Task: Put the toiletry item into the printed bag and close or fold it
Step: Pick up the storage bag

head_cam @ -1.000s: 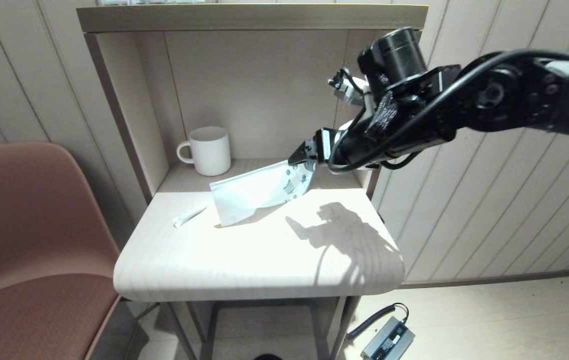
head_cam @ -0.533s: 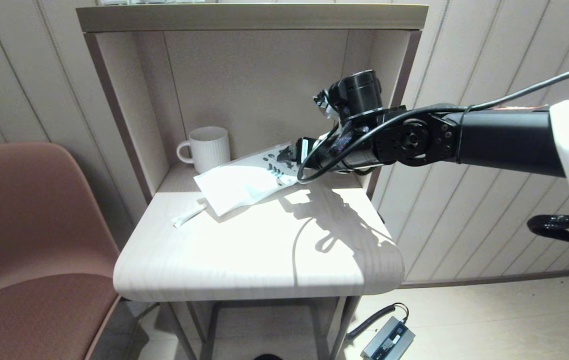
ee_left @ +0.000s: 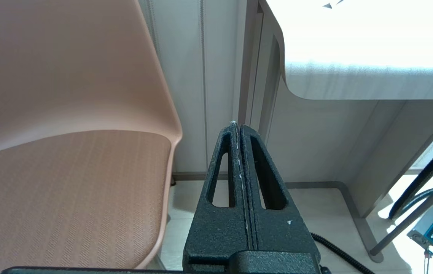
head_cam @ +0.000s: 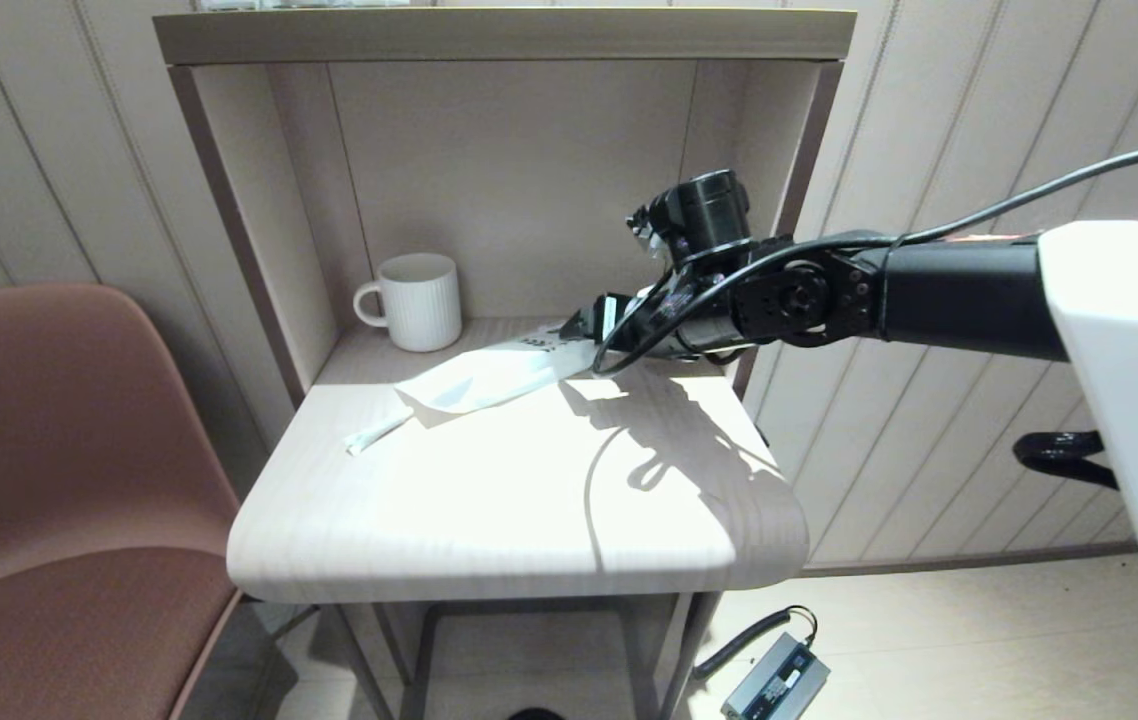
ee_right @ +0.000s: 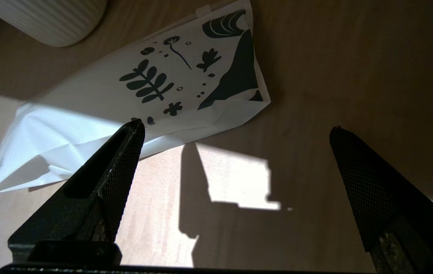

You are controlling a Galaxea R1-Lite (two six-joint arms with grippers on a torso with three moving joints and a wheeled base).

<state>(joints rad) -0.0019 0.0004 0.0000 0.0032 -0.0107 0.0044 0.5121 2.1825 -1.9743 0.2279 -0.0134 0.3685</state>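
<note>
The printed bag (head_cam: 477, 377) lies flat on the table (head_cam: 529, 500), its dark leaf-print end (ee_right: 171, 76) toward the back. Just beside that printed end my right gripper (head_cam: 577, 325) hovers open; in the right wrist view its fingers (ee_right: 125, 152) stand wide apart over bare wood and hold nothing. The toiletry item (head_cam: 376, 432), a slim white tube, rests on the table beside the bag's plain end, on the left. My left gripper (ee_left: 237, 125) is shut and empty, parked low beside the table's front corner and the chair.
A white ribbed mug (head_cam: 418, 300) stands in the back left of the alcove, close to the bag. Shelf walls (head_cam: 259, 230) enclose the back of the table. A pink chair (head_cam: 59, 480) stands to the left. A power adapter (head_cam: 774, 680) lies on the floor.
My right arm came down and forward with the bag, then opened and let it go. The bag, lifted a second ago, now lies flat near the tube.
</note>
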